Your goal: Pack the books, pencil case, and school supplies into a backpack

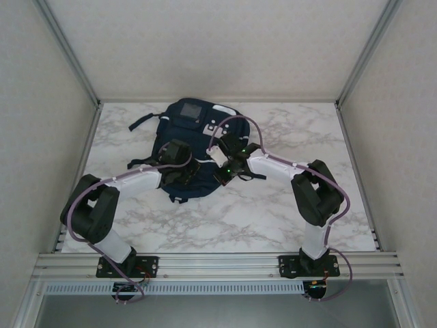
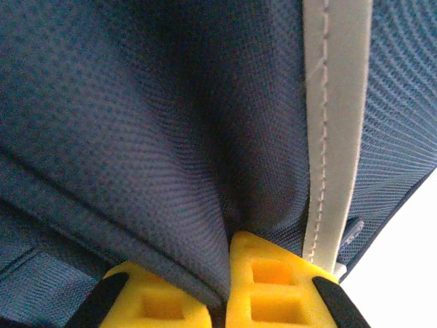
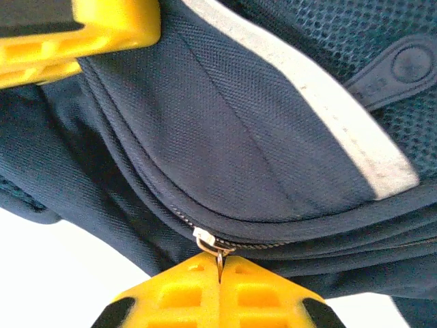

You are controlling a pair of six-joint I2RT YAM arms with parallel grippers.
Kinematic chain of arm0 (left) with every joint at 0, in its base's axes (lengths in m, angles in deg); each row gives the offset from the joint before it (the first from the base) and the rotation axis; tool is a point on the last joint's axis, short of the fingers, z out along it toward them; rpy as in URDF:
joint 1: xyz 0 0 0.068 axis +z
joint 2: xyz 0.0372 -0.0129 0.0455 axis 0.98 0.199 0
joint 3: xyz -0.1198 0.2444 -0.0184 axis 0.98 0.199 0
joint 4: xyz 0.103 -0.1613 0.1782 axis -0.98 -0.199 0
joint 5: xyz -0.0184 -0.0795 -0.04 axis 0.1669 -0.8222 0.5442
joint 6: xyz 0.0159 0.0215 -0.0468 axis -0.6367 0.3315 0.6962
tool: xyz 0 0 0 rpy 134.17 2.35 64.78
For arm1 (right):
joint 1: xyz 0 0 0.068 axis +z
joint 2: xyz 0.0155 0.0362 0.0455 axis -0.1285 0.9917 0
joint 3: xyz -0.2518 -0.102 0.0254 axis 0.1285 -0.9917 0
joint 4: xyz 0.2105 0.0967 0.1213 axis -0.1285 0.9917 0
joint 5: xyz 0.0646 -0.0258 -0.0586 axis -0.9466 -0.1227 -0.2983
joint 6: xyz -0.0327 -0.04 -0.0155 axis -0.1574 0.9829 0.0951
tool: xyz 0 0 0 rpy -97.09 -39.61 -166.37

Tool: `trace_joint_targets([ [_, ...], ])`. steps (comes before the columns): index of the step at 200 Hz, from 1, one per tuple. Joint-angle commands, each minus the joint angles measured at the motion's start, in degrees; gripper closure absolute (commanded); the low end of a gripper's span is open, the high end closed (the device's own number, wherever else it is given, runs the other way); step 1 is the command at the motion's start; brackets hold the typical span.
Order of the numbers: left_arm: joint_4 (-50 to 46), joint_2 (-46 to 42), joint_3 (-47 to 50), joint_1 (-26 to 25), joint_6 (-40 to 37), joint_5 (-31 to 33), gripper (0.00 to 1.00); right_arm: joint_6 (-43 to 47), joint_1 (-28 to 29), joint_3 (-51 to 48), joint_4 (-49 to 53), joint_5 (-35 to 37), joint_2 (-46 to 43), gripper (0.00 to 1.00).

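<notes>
Backpack (image 1: pixel 194 137) lies flat on the white marble tabletop (image 1: pixel 273 205), toward the back & a bit left of the mid. It's dark blue, w/ a grey patch (image 1: pixel 190 113) near its far end & a dark strap (image 1: pixel 143 123) sticking out on the left side. Both arms reach in over the near half of the bag.

From the top view, the left claw (image 1: pixel 188 171) sits on the near-left part of the bag. Up close in the left wrist view, it's closed tight, w/ a fold of the blue cloth pinched btw its two yellow fingers (image 2: pixel 273 287). A white stripe (image 2: pixel 334 137) runs down the bag just right of that fold.

The right claw (image 1: pixel 220 164) sits on the near-right part, close to the left one. In the right wrist view it's closed on the little metal zipper pull (image 3: pixel 208 240), held btw the yellow tips. The zipper (image 3: pixel 273 244) curves along the bag's edge on both sides of the pull; can't tell if it's zipped or not. At the top-left corner of that view, the other claw's yellow fingers (image 3: pixel 102 31) grip the cloth just above the zipper.
</notes>
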Motion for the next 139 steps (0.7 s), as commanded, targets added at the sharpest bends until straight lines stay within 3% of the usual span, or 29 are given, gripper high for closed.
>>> trace_joint_targets([
  [1,-2.79,-1.78,3.4,-0.27,-1.09,1.13,1.0,6.17,-2.83,2.68,11.02,11.11,2.21,1.0],
  [54,-5.17,-4.47,2.68,-0.79,-4.16,1.75,1.0,10.77,-8.39,13.58,15.79,15.29,6.05,1.0],
  [86,-4.92,-3.99,1.07,-1.32,-5.92,-0.38,1.0,8.39,-9.08,22.72,18.0,20.11,10.89,1.0],
  [116,-4.72,-4.42,-0.34,-2.09,-7.25,-0.99,1.0,4.51,-9.06,21.24,15.6,12.94,8.98,1.0],
  [123,-5.28,-4.51,-0.99,-2.32,-7.96,-1.02,1.0,3.41,-9.06,19.88,14.47,10.84,7.76,0.91],
  [134,-6.32,-4.63,-2.62,-2.55,-9.54,-1.08,1.0,1.67,-9.08,17.29,12.38,7.83,5.36,0.68],
  [139,-6.87,-4.75,-3.42,-2.74,-10.39,-1.02,0.95,1.03,-9.06,16.02,11.19,6.3,4.05,0.58],
])
